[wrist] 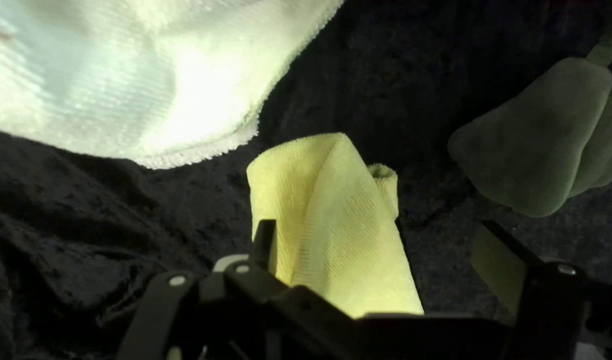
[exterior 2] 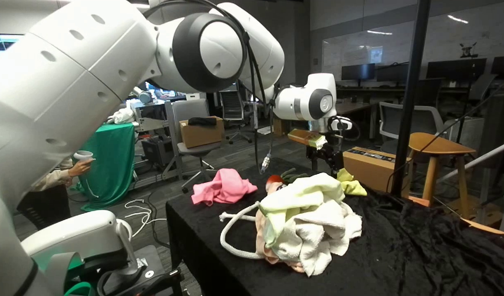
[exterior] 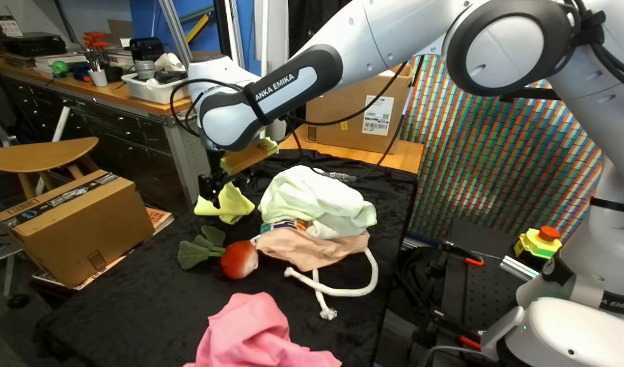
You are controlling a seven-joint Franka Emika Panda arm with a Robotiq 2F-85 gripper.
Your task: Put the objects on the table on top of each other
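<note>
Cloth (wrist: 335, 215) seemingly beneath the hand (wrist: 383, 254)

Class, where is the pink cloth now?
In an exterior view, the pink cloth lies at the bottom, left of centre, below the red-and-white plush radish.

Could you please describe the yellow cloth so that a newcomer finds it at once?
On the black table, find the big pile of cloths. Beside it, beneath the open gripper, lies the yellow cloth, smaller and folded over itself. Its stronger yellow sets it apart from the pale yellow-green cloth on top of the pile and from the pink cloth.
</note>
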